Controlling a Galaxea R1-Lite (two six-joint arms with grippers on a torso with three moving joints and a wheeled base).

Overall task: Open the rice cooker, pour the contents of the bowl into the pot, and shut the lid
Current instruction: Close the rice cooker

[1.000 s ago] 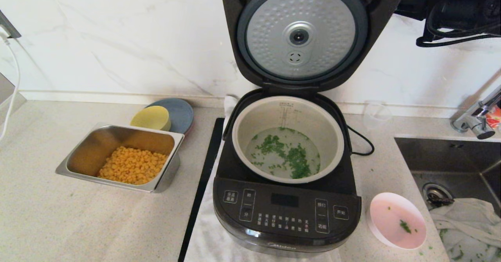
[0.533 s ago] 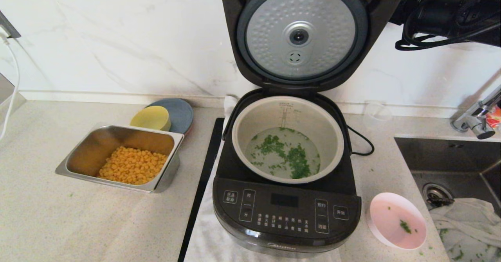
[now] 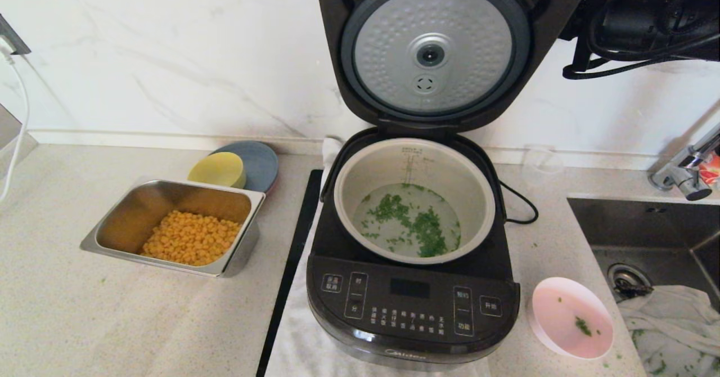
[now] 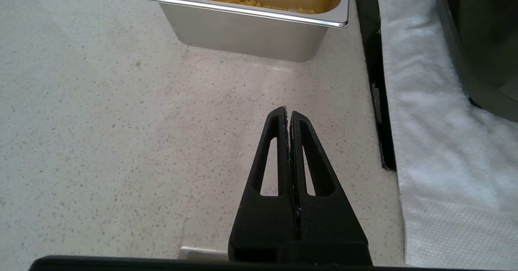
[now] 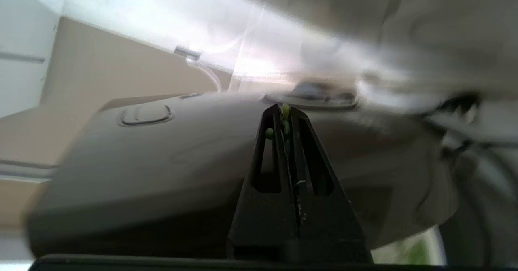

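Shut right jaws behind lid (image 3: 433, 45), speckled countertop (image 3: 84, 321), marble wall (image 3: 169, 56)

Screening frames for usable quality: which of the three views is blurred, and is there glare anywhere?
Right wrist view: smeared by motion blur, with a washed-out bright patch above the glossy black hinged lid; only the shut right gripper is crisp. Left wrist view: sharp, evenly lit, the shut left gripper clear over the countertop. Head view: sharp, with soft reflections on the rectangular steel tray.
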